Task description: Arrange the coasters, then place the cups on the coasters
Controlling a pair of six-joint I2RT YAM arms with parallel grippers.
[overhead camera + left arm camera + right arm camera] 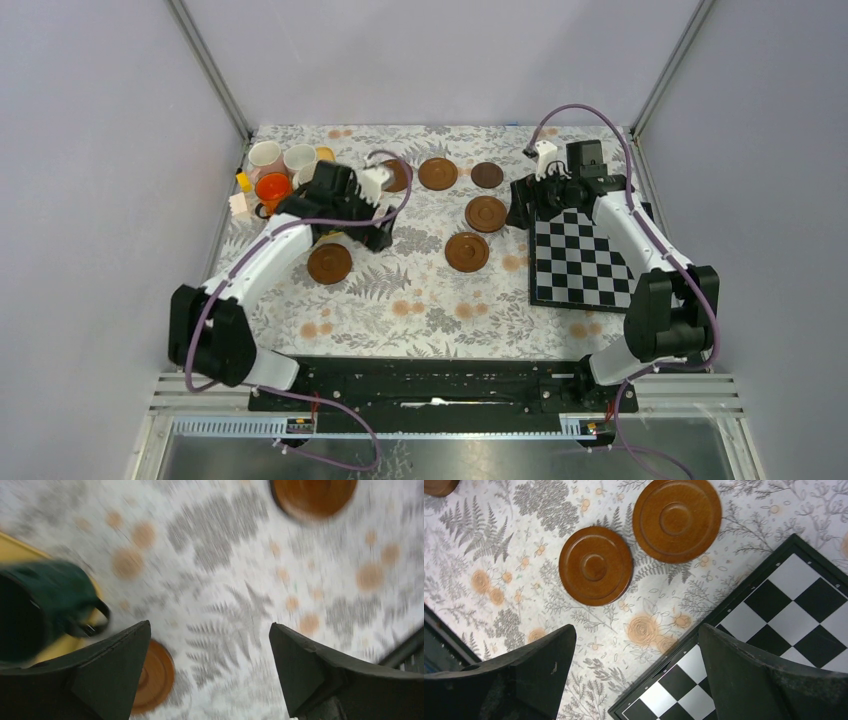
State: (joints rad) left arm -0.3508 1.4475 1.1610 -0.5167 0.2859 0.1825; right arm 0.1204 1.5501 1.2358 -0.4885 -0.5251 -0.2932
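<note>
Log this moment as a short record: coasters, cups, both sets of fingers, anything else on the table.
coasters: five in plain sight, a sixth half hidden; none bears a cup
cups: pink cup, white cup and orange cup clustered back left; dark green cup by the yellow tray
left fingers: open, nothing between; view blurred
right fingers: open, nothing between; above the checkerboard's edge

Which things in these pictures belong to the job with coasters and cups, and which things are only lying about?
Belong to the job:
coasters, orange cup, dark green cup, pink cup, white cup.

Only lying about:
chessboard, yellow tray.
</note>
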